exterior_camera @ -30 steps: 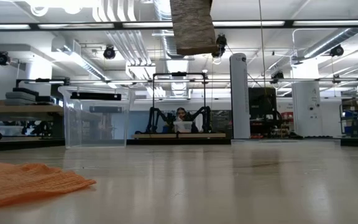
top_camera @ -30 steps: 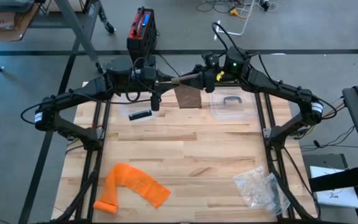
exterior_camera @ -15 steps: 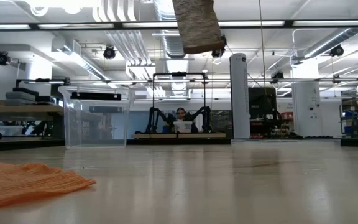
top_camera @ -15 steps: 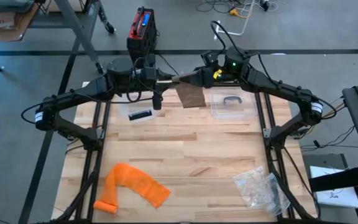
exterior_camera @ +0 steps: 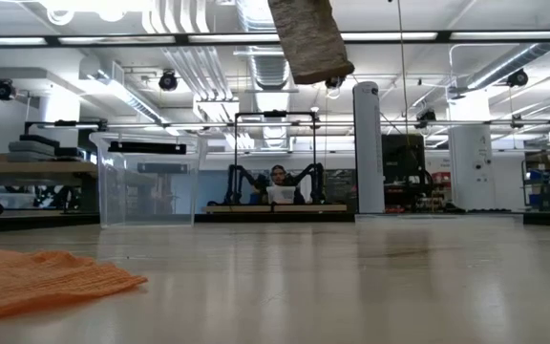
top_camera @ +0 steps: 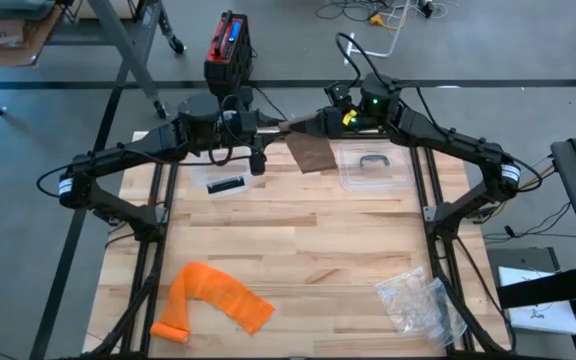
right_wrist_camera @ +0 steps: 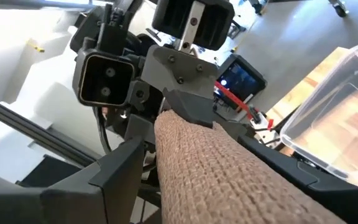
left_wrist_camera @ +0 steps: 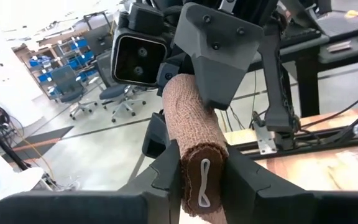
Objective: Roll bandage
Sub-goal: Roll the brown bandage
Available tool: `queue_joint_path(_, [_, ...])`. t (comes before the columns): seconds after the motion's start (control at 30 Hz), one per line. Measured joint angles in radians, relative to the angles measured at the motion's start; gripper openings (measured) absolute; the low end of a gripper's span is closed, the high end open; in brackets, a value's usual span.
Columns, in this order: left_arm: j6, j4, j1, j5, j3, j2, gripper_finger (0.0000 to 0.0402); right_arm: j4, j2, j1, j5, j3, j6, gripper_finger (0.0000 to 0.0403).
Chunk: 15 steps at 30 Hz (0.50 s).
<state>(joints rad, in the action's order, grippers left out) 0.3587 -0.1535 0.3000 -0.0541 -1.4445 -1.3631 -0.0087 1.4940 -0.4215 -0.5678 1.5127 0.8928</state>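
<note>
A brown elastic bandage (top_camera: 310,152) is held high over the table's far edge, between my two grippers. Its rolled part runs between them, and a loose flap hangs below; the flap's lower end shows in the low view (exterior_camera: 310,38). My left gripper (top_camera: 271,128) comes from the left and is shut on the roll (left_wrist_camera: 194,140). My right gripper (top_camera: 303,124) comes from the right and is part open around the bandage (right_wrist_camera: 229,171). The two grippers face each other, nearly meeting. My left gripper pinches the roll's end with the metal clip (left_wrist_camera: 202,182) between its two fingers. The fingers lie level, coming from the table's left, along the roll. The roll is lifted clear of the table. My right gripper has the roll's other end (right_wrist_camera: 185,146) between its two fingers, level from the table's right. The bandage is clear of the table, and its loose flap (top_camera: 311,156) hangs slack below.
A clear plastic box (top_camera: 373,168) stands at the far right, next to the hanging flap. A small black object (top_camera: 225,184) lies at the far left. An orange mesh cloth (top_camera: 213,300) lies at the near left and a clear plastic bag (top_camera: 418,300) at the near right.
My left gripper has shifted slightly toward the table's right while keeping hold. The hanging flap has swung and tipped, its lower end now farther to the right.
</note>
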Motion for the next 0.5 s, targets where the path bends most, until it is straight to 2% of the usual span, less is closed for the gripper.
queue_joint_path(0.27, [0.038, -0.008, -0.005, 0.003, 0.0, -0.001, 0.0084, -0.001, 0.0, -0.014, 0.001, 0.0, 0.006, 0.0214])
queue_joint_path(0.37, [0.035, -0.022, -0.008, 0.003, 0.0, 0.0, 0.0103, -0.003, 0.0, -0.02, -0.006, -0.001, -0.017, 0.0195])
queue_joint_path(0.5, [-0.044, -0.048, -0.008, 0.0, 0.0, 0.01, 0.0147, 0.0, 0.001, -0.024, -0.015, -0.001, -0.078, 0.0165])
